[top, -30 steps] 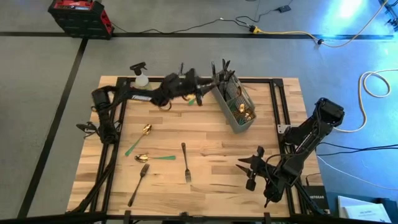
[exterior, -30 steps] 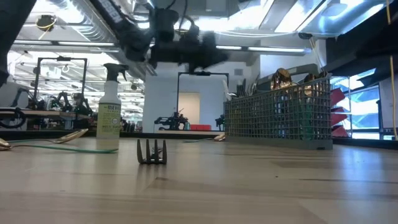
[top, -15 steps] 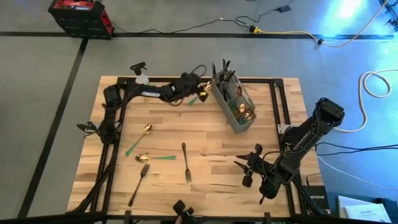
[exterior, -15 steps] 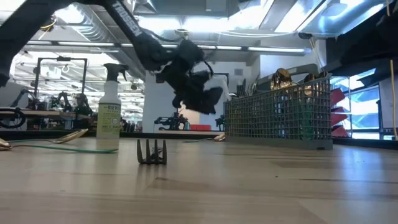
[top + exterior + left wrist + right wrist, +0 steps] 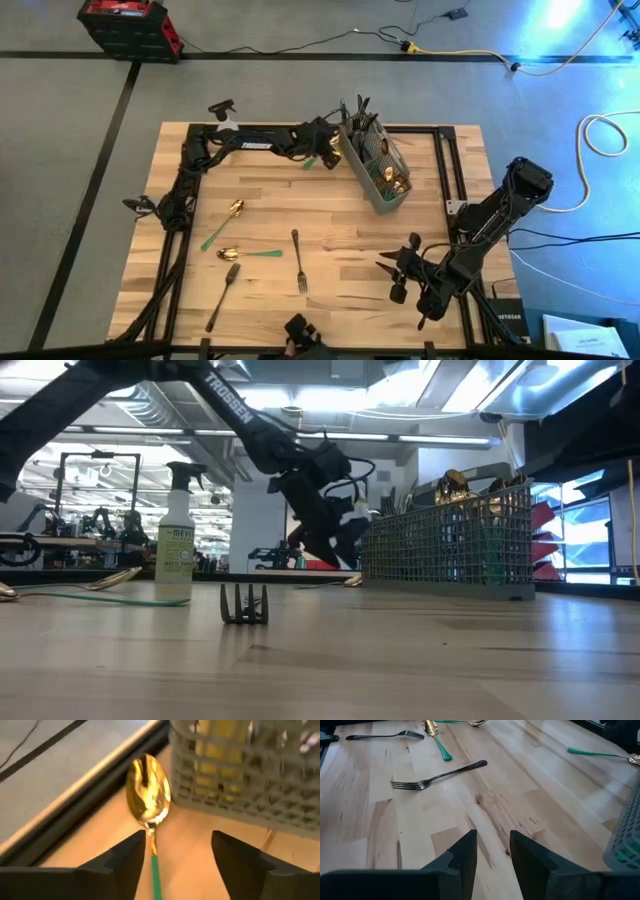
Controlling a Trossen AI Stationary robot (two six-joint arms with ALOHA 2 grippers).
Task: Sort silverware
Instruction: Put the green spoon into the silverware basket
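A green-handled gold spoon [image 5: 148, 790] lies on the table at its far edge, beside the grey mesh caddy [image 5: 250, 775]. My left gripper [image 5: 175, 865] is open and hangs low over the spoon's handle [image 5: 155, 875], with one finger on each side and neither touching it. The high view shows this gripper [image 5: 328, 150] next to the caddy [image 5: 380, 165]. Two more green-handled gold spoons [image 5: 226, 221] [image 5: 246, 254] and two black forks [image 5: 299, 262] [image 5: 223, 295] lie on the table's left half. My right gripper [image 5: 405, 275] waits open near the right near corner.
A spray bottle [image 5: 226, 122] stands at the far left corner, behind my left arm. The caddy holds several gold and dark pieces. A small dark object [image 5: 300, 330] sits at the near edge. Bare wood [image 5: 350, 225] lies between the forks and my right gripper.
My left gripper has come down from well above the table, tipping downward. It is now low over the spoon at the far edge. The silverware has not moved.
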